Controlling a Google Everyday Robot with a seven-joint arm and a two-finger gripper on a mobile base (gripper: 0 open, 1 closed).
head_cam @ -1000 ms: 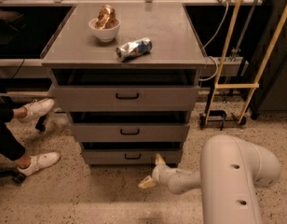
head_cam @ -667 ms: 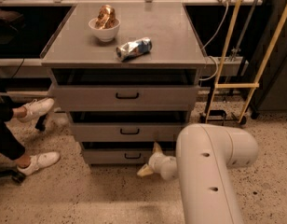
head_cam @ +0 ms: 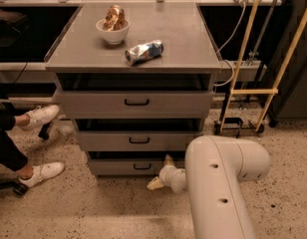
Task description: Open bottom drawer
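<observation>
As the lowest of three fronts in the cabinet (head_cam: pixel 186 36), the bottom drawer (head_cam: pixel 111 168) sits just above the floor (head_cam: pixel 93 208). Just right of its black handle (head_cam: pixel 142 167), the gripper (head_cam: pixel 161 172) hovers with jaws spread, gripping nothing.

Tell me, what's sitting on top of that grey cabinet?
A white bowl holding something golden-brown, and a crumpled silver-blue package lying beside it. The bowl's inside bottom is hidden. The robot's hand hovers low by the bottom drawer.
</observation>
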